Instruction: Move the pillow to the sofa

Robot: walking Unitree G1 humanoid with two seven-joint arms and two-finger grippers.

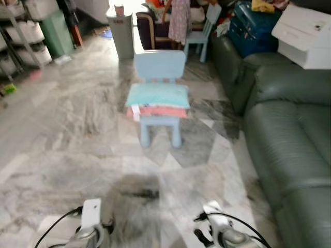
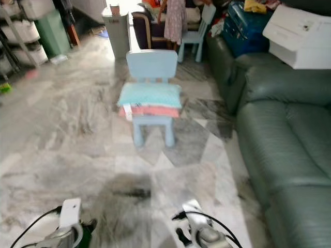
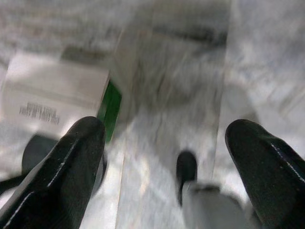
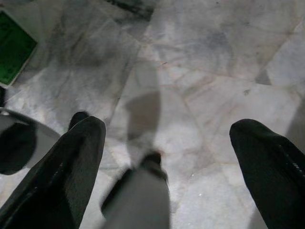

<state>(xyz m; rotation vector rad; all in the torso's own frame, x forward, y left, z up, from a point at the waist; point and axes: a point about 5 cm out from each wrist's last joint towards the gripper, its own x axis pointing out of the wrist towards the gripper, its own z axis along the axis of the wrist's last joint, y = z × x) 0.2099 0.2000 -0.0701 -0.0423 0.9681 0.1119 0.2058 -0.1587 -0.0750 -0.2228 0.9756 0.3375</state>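
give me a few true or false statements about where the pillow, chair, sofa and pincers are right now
1. The pillow lies on the seat of the light blue chair. True.
2. The pillow is already on the green sofa. False: it is on the chair, which stands on the floor apart from the sofa.
3. The sofa is on the robot's right. True.
4. The left pincer is shut on the pillow. False: its fingers are spread apart over bare marble floor, holding nothing.
5. The right pincer is open above the floor. True.
6. A white box sits on the chair. False: it rests up on the sofa.
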